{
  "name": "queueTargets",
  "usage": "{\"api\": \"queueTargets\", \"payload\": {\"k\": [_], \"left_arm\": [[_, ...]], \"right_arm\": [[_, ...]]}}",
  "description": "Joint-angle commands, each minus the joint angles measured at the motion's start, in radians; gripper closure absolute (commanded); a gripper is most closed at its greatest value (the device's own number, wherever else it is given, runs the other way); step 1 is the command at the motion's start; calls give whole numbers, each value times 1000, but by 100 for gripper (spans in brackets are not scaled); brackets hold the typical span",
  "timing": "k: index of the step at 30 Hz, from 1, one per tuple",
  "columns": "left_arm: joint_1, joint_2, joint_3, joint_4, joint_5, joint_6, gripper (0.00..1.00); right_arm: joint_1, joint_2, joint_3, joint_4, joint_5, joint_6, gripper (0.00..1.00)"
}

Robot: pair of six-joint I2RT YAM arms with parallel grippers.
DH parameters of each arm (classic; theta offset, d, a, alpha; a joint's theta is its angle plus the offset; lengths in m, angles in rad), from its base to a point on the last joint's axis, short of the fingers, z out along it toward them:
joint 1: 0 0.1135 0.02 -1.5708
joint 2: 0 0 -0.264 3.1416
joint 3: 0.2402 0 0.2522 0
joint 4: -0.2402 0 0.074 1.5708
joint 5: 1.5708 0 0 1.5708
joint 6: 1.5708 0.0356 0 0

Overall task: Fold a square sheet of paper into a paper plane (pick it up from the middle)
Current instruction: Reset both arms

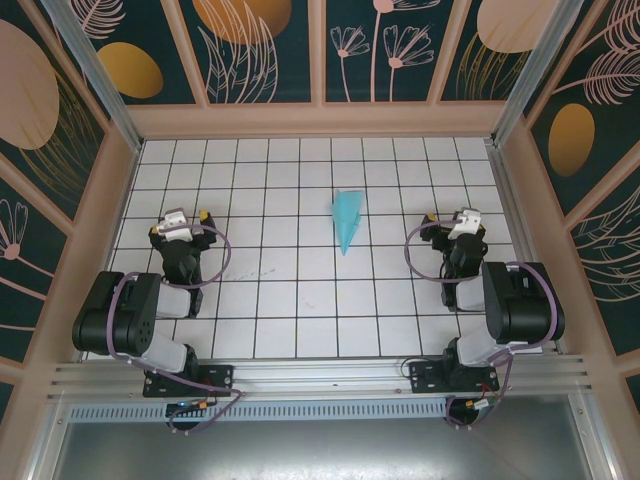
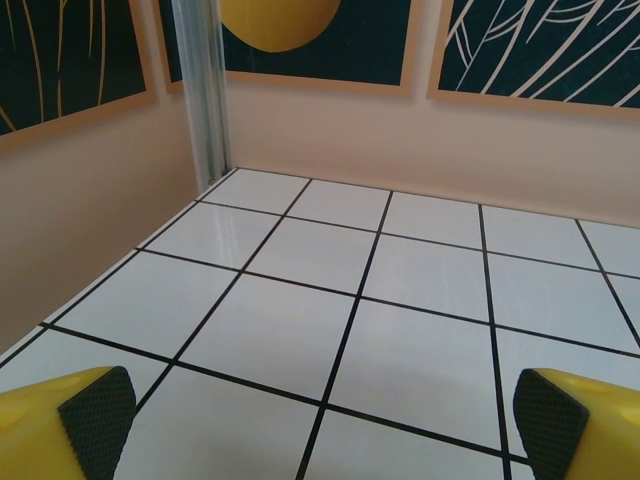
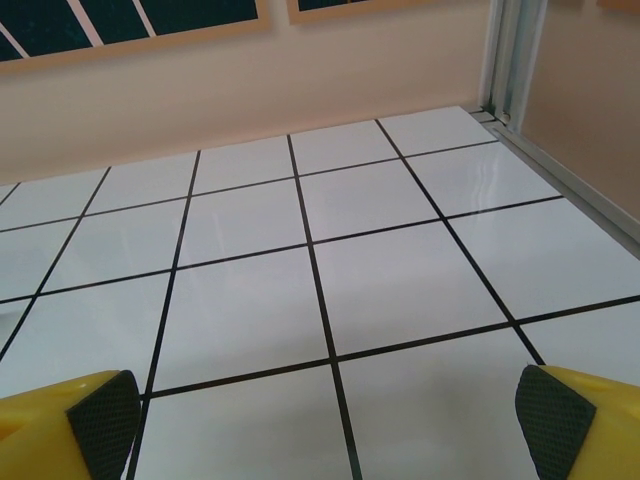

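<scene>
The square sheet of paper lies folded as a slim light-blue paper plane point(image 1: 346, 220) on the white grid table, a little behind centre, with its point toward the near edge. My left gripper point(image 1: 183, 218) is held up above the table at the left, well apart from the plane, and it is open and empty. My right gripper point(image 1: 452, 219) sits to the right of the plane, also open and empty. In the left wrist view the left gripper point(image 2: 320, 425) has only bare tiles between its yellow fingertips point(image 2: 97, 412). The right gripper point(image 3: 325, 425) likewise has bare tiles between its black pads point(image 3: 100, 415).
Beige walls with dark floral panels enclose the table point(image 1: 290, 290) on three sides. Metal corner posts point(image 2: 205, 90) stand at the back corners. A metal rail point(image 1: 320, 378) runs along the near edge, carrying both arm bases.
</scene>
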Motion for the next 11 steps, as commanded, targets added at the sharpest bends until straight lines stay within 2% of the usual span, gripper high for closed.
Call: {"api": "queueTargets", "payload": {"k": [1,11], "left_arm": [[8,8,-5,50,-10,-1,1],[8,10,-2,44,-7,-1,1]], "right_arm": [[-9,5,-6,64,-18,-9,1],[-9,6,-5,65,-19,-9,1]]}}
